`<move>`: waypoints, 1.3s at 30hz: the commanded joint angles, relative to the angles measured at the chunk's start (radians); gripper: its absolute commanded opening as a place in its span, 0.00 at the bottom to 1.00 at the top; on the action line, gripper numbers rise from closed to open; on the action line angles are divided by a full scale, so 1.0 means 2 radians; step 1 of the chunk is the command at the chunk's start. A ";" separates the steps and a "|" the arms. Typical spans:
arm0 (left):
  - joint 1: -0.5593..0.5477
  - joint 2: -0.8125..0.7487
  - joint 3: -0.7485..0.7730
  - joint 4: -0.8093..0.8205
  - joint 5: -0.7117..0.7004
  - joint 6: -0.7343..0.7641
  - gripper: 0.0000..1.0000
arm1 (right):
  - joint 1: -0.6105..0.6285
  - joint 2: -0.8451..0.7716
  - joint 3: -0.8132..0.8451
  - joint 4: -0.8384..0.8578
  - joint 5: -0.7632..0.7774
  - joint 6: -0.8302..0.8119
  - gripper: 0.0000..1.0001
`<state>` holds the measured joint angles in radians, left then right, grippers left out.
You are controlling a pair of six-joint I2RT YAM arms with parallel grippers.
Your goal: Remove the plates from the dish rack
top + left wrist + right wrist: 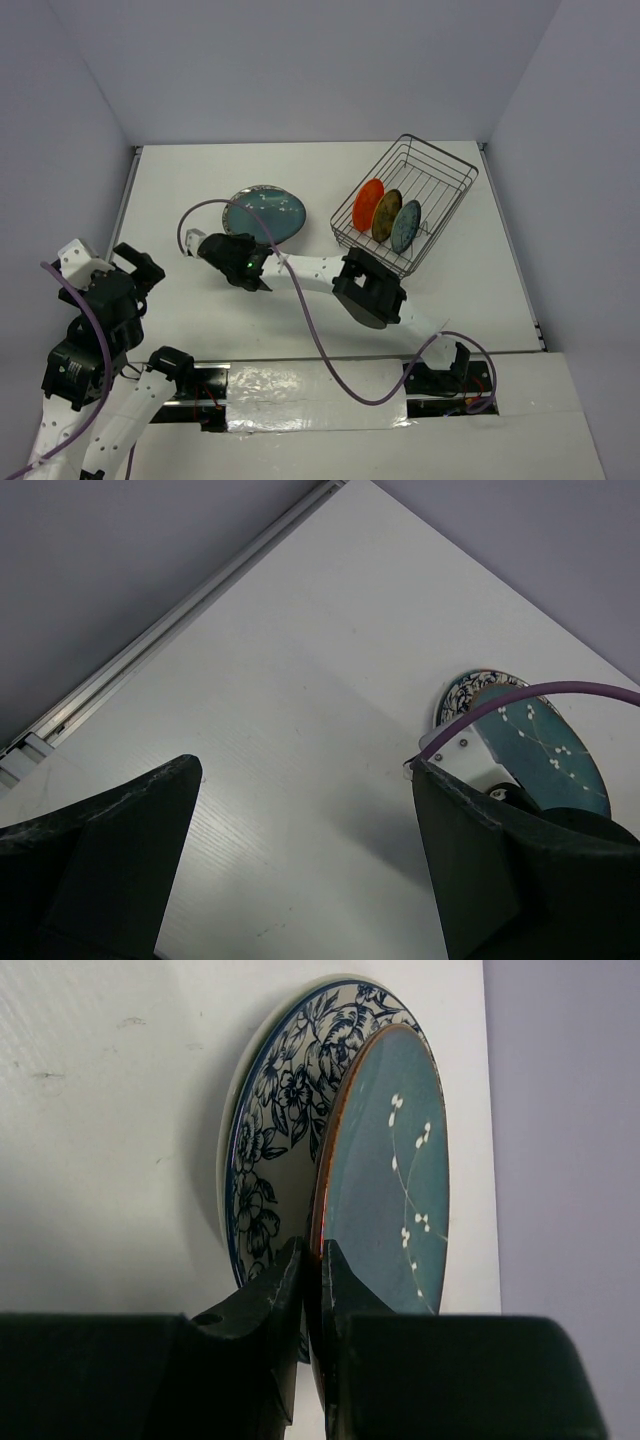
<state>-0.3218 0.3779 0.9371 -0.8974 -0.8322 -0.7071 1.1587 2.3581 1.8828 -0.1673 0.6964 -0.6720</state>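
Observation:
The dish rack (440, 190) stands at the right and holds three small plates on edge: orange-red (369, 205), olive-brown (387, 215) and blue-patterned (406, 226). A large floral plate (270, 1160) lies flat on the table left of the rack. My right gripper (247, 265) is shut on the near rim of the dark teal plate (268, 213), which it holds tilted just over the floral plate; the wrist view shows the fingers (285, 1280) pinching the rim of the teal plate (390, 1180). My left gripper (143, 268) is open and empty at the far left, above bare table (300, 810).
The right arm (370, 285) stretches across the table's middle with its purple cable looping over it. Grey walls close the table at the back and both sides. The teal plate (545, 750) and the floral rim (458, 695) also show in the left wrist view.

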 commanded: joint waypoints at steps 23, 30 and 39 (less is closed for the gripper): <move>0.001 0.004 0.006 0.019 0.002 0.012 1.00 | -0.008 0.068 0.093 0.033 0.022 -0.001 0.32; 0.002 0.003 0.007 0.019 0.002 0.012 1.00 | -0.011 0.086 0.115 0.007 0.017 0.011 0.56; 0.001 0.002 0.006 0.021 0.003 0.013 0.99 | -0.016 0.044 0.109 -0.008 -0.020 0.080 0.68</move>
<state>-0.3218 0.3779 0.9371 -0.8970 -0.8249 -0.7059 1.1282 2.5134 2.0750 -0.1520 0.7238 -0.6189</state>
